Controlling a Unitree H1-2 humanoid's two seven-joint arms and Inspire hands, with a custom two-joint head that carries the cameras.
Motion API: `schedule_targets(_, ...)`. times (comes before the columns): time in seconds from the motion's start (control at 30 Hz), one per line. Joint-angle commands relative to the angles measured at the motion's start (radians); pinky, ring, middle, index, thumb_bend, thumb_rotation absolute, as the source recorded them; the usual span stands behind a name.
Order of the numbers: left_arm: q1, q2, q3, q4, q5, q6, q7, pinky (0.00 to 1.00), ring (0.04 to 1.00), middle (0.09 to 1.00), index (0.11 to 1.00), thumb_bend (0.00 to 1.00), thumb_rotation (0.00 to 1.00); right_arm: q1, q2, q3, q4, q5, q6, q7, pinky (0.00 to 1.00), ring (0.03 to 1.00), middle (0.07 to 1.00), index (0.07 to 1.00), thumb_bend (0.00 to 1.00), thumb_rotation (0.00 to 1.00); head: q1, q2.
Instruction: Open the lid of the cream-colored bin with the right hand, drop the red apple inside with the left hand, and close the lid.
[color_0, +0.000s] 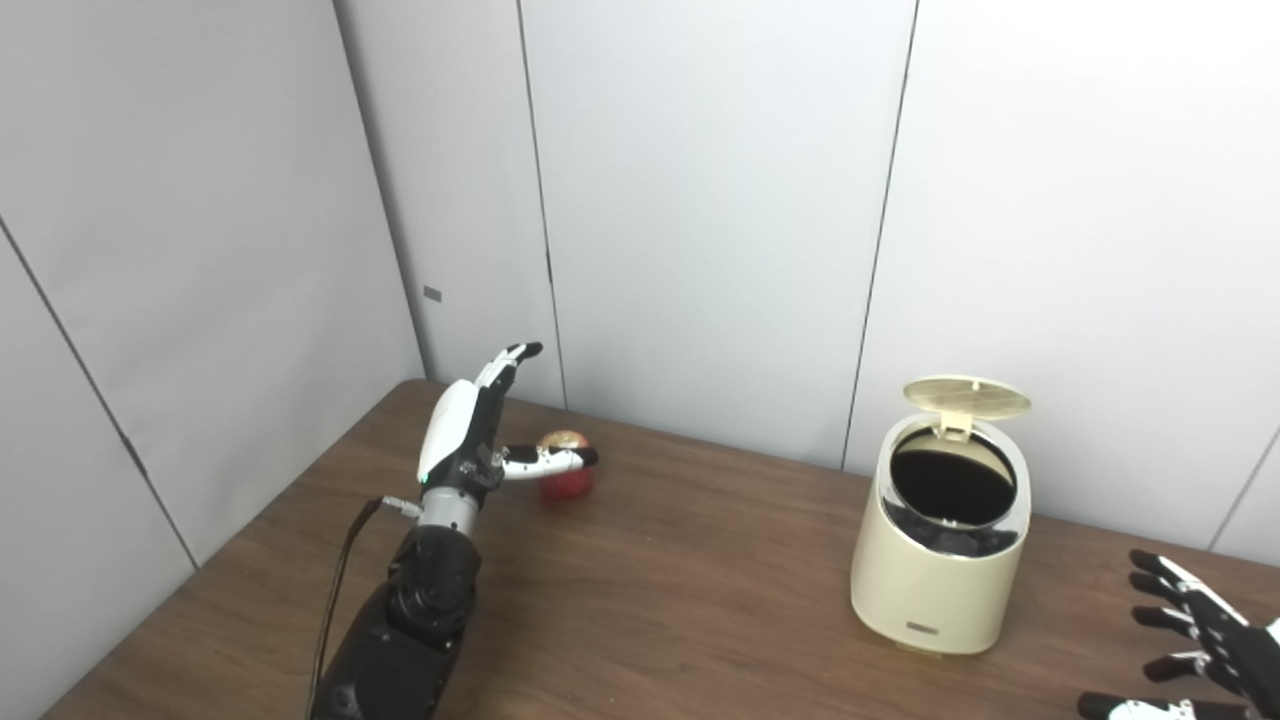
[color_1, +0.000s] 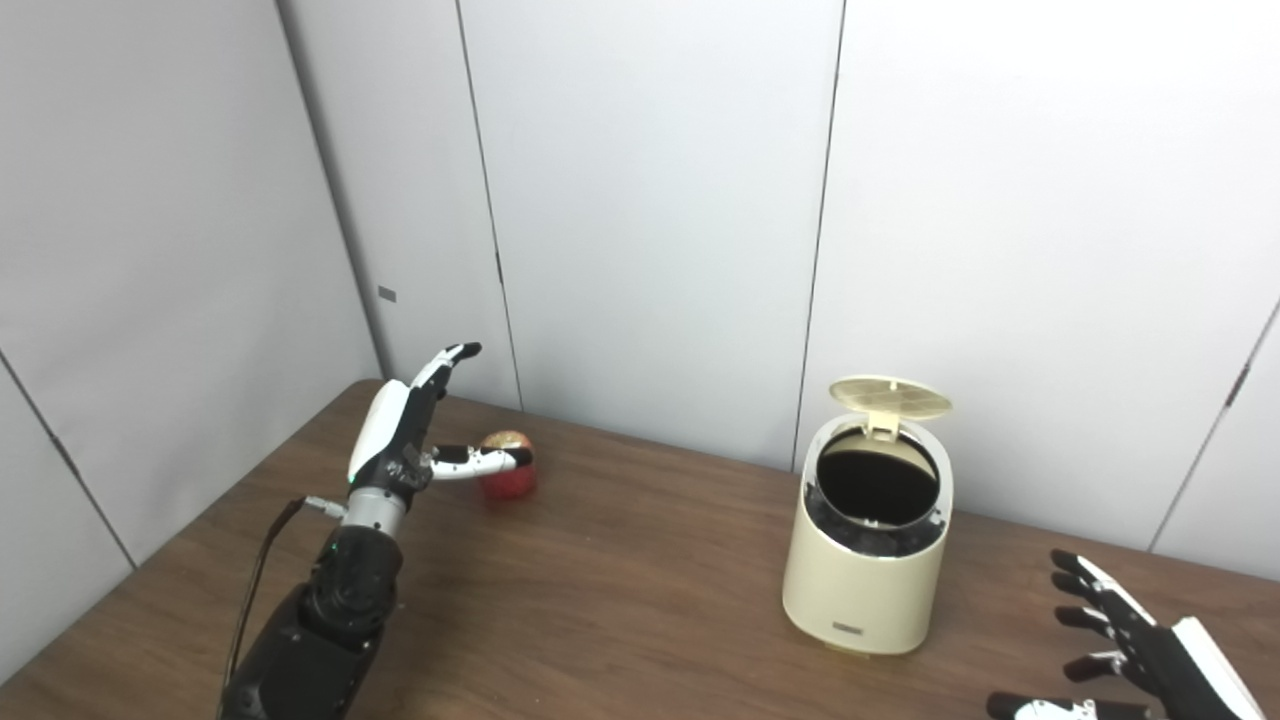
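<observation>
A: Left hand (color_0: 462, 430) status?
B: Raised over the far left part of the table (color_0: 650, 600), fingers (color_0: 505, 362) straight and pointing up and away, thumb (color_0: 550, 461) stuck out sideways. Spread, holding nothing.

A: Apple (color_0: 566, 476)?
B: On the table just past the thumb, on the hand's right side. The thumb crosses in front of its upper half. Can't tell if they touch.

A: Bin (color_0: 935, 580)?
B: Well off to the right of that hand, upright on the table. Lid (color_0: 966, 396) is flipped up on its back hinge, mouth open, dark liner inside.

A: Right hand (color_1: 1150, 650)?
B: Low at the bottom right corner, nearer the camera than the bin and to its right, clear of it. Fingers fanned apart, empty. Partly cut off by the frame edge.
</observation>
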Motion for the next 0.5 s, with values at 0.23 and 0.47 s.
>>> schedule_targets(0.23,-0.054,0.040,-0.014,0.030,0.034,0.027,0.035,0.81,0.955,0.958,0.921,0.96,0.19,-0.022,-0.024,-0.018,-0.048,0.009,0.002,0.003,0.56,0.822,0.900,0.909,0.78,0.29,-0.003,0.005)
schedule_targets(0.47,-0.052,0.039,-0.026,0.069,0.064,0.073,0.059,0.71,0.909,0.930,0.903,0.97,0.24,-0.017,-0.031,-0.024,-0.042,0.013,-0.010,0.001,0.50,0.790,0.886,0.897,0.82,0.32,-0.009,0.010)
